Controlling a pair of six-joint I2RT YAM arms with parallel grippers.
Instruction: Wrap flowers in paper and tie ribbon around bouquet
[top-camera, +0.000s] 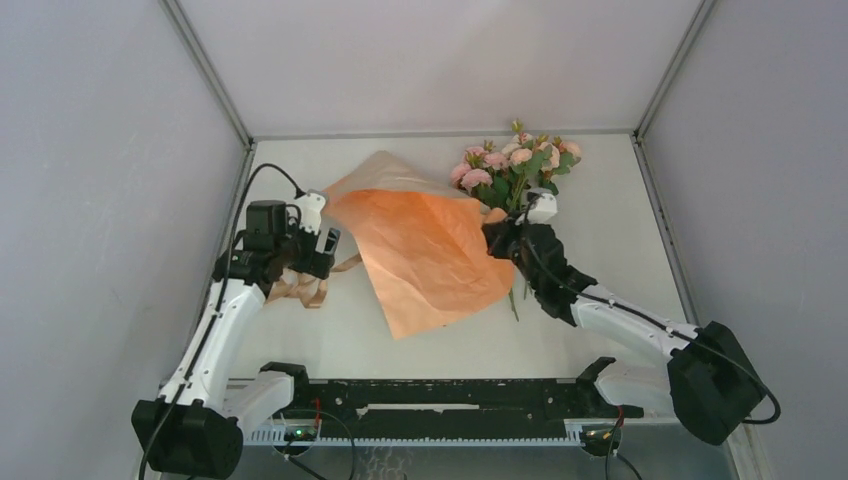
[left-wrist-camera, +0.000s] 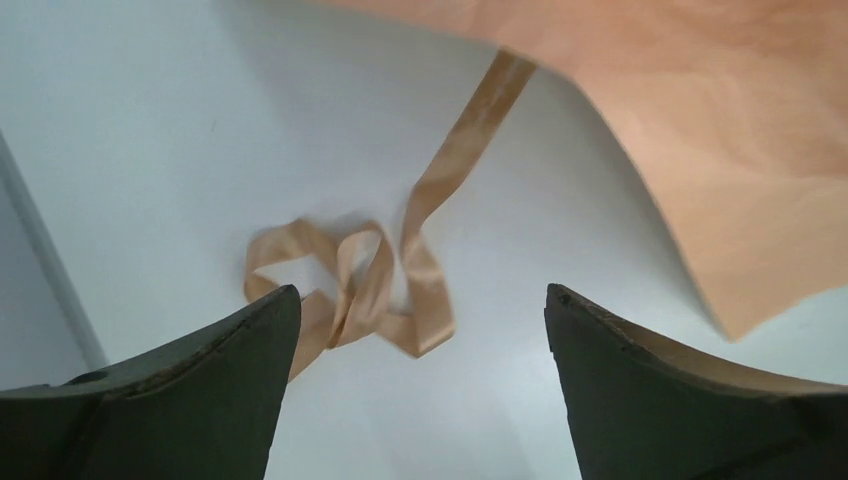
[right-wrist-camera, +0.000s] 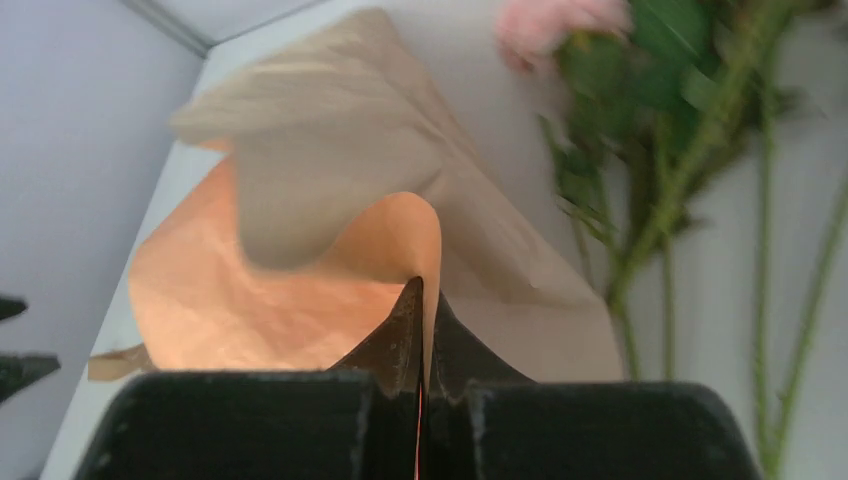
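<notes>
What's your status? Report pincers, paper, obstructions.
Right pincer shut on the paper edge, lifted. Left pincer open, empty, above the ribbon. Flowers beside paper, unwrapped. Ribbon tail runs under the paper.

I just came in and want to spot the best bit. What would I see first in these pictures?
The big peach-orange paper grabs your eye first, lifted and crinkled over the middle of the table, and the right gripper has its jaws shut on one edge. Just behind it lie the pink flowers, at the far right. To the left is the loopy ribbon, with the left gripper above it, jaws wide open.
</notes>
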